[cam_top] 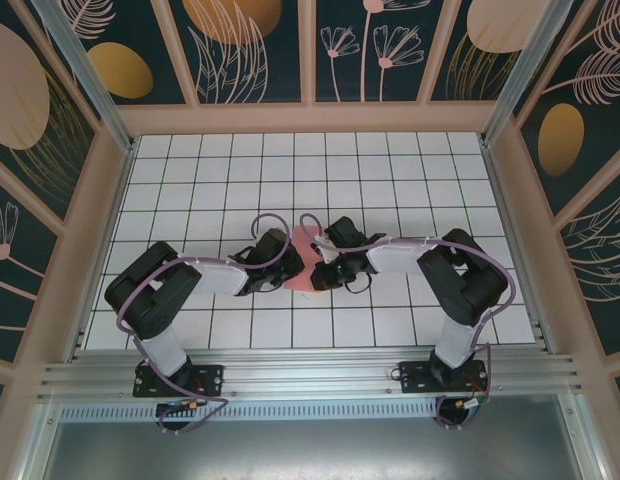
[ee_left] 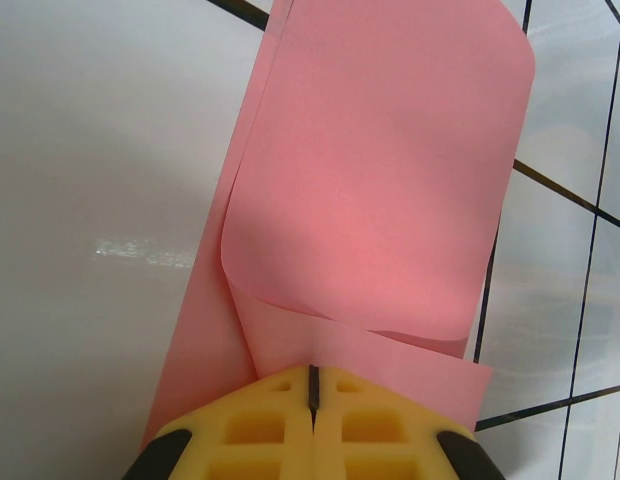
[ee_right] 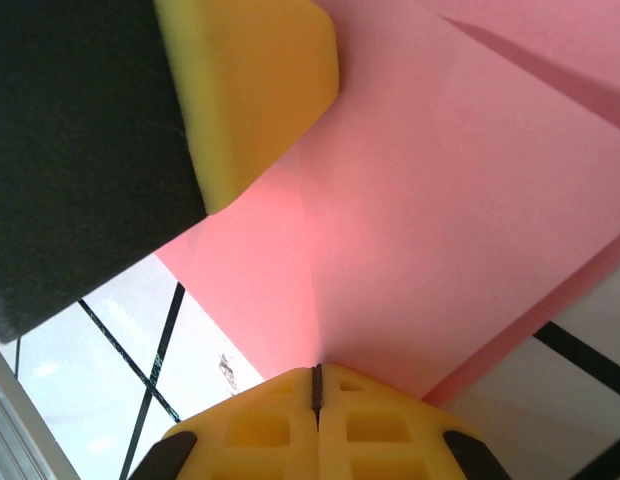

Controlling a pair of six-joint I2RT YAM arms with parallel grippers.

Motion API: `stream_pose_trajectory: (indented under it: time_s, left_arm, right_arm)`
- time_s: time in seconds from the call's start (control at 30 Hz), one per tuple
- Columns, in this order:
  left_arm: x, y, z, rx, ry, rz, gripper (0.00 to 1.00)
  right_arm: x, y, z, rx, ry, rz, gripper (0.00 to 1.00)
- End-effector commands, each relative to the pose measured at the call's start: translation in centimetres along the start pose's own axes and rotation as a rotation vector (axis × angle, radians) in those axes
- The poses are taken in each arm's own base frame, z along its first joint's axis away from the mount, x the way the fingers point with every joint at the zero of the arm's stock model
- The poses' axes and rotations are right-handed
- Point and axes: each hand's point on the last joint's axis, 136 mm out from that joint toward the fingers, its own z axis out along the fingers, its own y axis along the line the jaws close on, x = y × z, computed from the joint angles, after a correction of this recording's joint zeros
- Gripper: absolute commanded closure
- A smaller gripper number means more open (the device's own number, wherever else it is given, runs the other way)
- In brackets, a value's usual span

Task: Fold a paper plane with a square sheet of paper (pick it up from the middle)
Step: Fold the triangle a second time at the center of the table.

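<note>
**Work Surface: Condition as Found**

The table [cam_top: 190, 170] is a flat white top ruled with a grid of thin black lines into square tiles. It is glossy, with light glare in the left wrist view [ee_left: 90, 150]. One item lies on it: the salmon-pink sheet of paper [cam_top: 302, 268], near the middle of the grid. The sheet is folded into layers [ee_left: 390, 180], its upper flap curling over rather than lying flat.

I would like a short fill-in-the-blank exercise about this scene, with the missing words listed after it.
1. The square sheet of paper is ___ in colour.
2. The left gripper and the right gripper both have their jaws ___.
3. The fingers of each gripper are ___ in colour.
4. The table is white with ___ grid lines.
Missing words: pink; shut; yellow; black.
</note>
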Motion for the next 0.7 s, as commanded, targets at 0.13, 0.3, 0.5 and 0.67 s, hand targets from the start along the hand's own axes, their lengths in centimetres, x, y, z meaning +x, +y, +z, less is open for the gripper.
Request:
stream_pose_trajectory:
  time_s: [0.13,0.3,0.5,0.67]
  left_arm:
    - [1.9,4.9,0.7,-0.151,0.057,-0.008,1.0]
    - [1.8,4.8,0.8,-0.151,0.057,-0.006,1.0]
    - [1.8,4.8,0.7,-0.152,0.056,-0.006,1.0]
    - [1.8,4.9,0.8,-0.157,0.057,-0.005,1.0]
  right_arm:
    - [2.7,-1.3,0.4,-0.024,0.059,0.082,1.0]
    - [1.9,0.2,-0.8,-0.066,0.024,0.054,1.0]
    - [3.5,-0.8,-0.5,-0.045,0.051,0.086,1.0]
    - [4.3,-2.0,-0.1,-0.03,0.071,0.121,1.0]
